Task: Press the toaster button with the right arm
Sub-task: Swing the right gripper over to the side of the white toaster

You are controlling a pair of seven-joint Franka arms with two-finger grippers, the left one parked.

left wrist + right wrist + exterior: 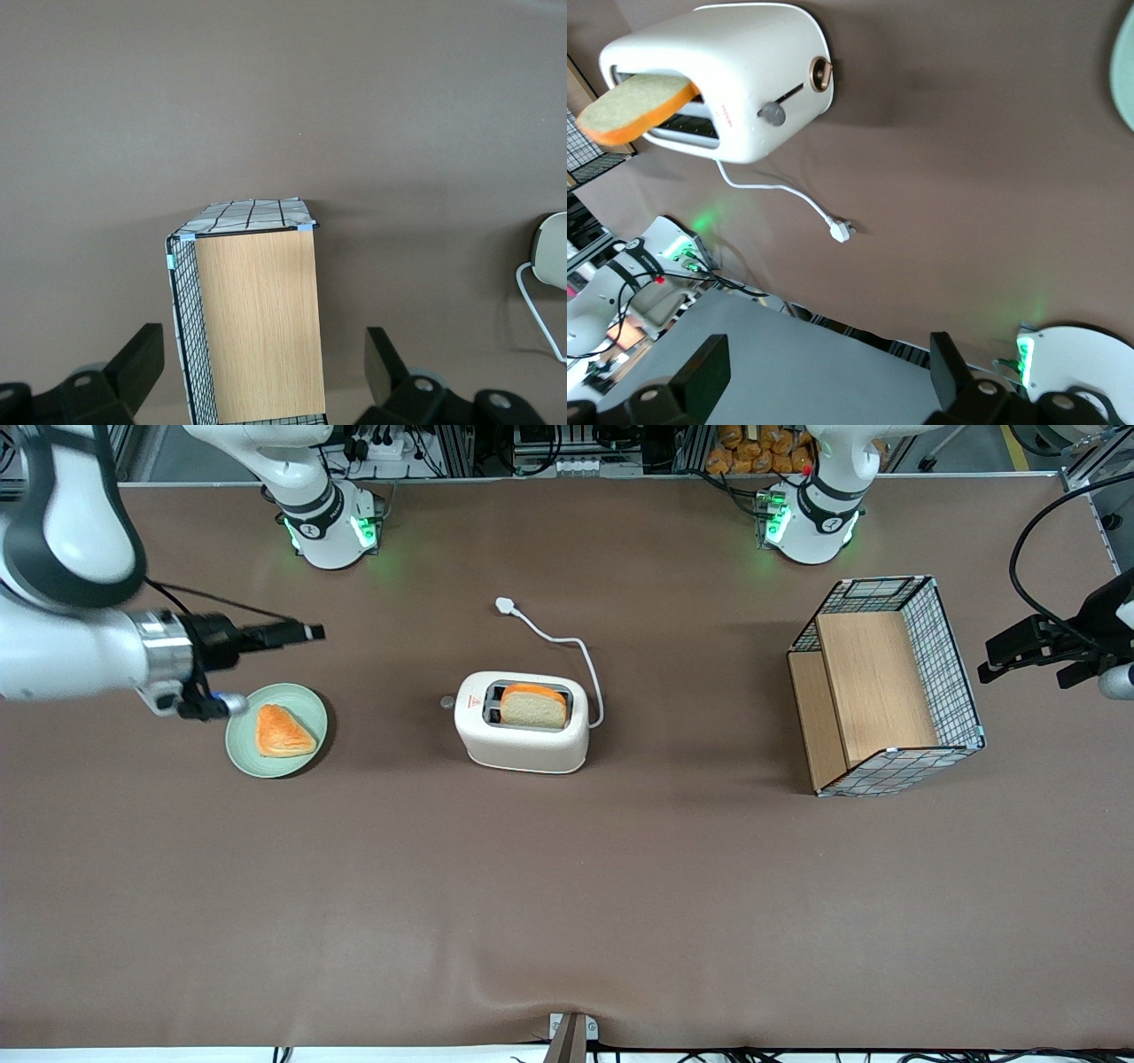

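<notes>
Now | right arm [62,638] toward its end of the table | gripper [312,632] spread, raised above green plate [244,753] with pastry [282,732] | toaster [523,726] mid-table holding bread [533,707] | toaster button [446,701] facing the plate, well apart from gripper

A matte brown cloth-covered table [567,886] fills nearly everything, lit evenly from overhead with only soft shadows. At six o'clock the cloth puckers into a shallow wrinkle above a small grey metal bracket [571,1036] clamped to the table edge. Along twelve o'clock runs a silver aluminium-profile frame [567,460] hung with black cables. A heap of orange-yellow rounded packets [753,447] sits at about one o'clock. Faint green glow [390,567] tints the cloth near eleven o'clock. From the right wrist view, a smooth pale grey floor [788,354] shows past the table's edge.
</notes>
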